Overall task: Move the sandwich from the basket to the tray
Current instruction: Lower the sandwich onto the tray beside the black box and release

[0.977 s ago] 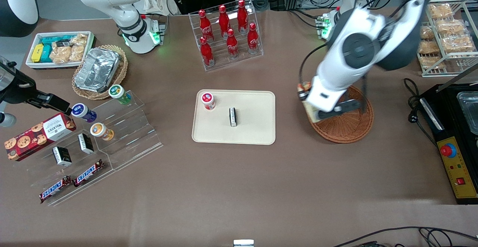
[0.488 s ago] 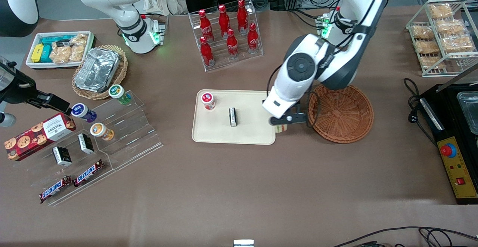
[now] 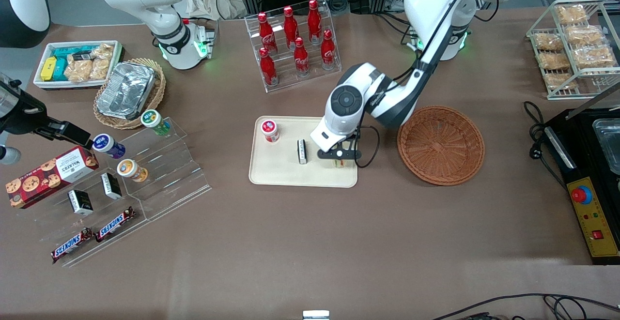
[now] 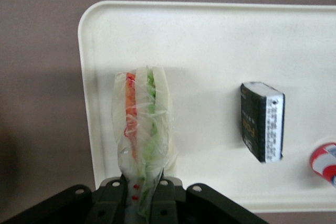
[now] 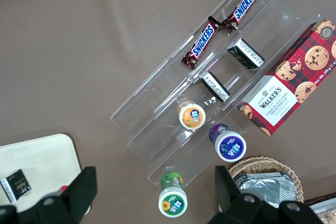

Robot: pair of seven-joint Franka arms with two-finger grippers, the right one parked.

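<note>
The working arm's black two-finger pincer (image 3: 340, 158) hangs over a flat cream-beige rectangular plastic tray (image 3: 283, 177) with rounded corners and a low rim, which lies on a brown counter (image 3: 310, 242). The pincer is clamped on the lower end of a small triangular wedge sandwich (image 4: 143, 129) of pale bread with orange-red and green filling, wrapped in clear film. In the wrist view the sandwich stands on edge, filling layers showing, over the tray and near one of its short rims. Whether its base touches the tray or hangs just above cannot be told.

Also on the tray are a small black rectangular packet (image 3: 302, 151), a little way from the sandwich, and farther toward the parked arm's end, a small round can with a red-and-white lid (image 3: 270, 130). Just beside the tray, toward the working arm's end, sits a round shallow reddish-brown wicker basket (image 3: 441, 145), with nothing visible in it.

Judged from this, the release carries the risk. The wedge is narrow and held on edge, so it may topple once the fingers part; falling toward the basket, it could land across the tray's low rim or partly on the counter. The slack film could also cling to a finger and drag the sandwich as the arm lifts. A release from too high would add bounce. The black packet seems far enough away to be safe.
</note>
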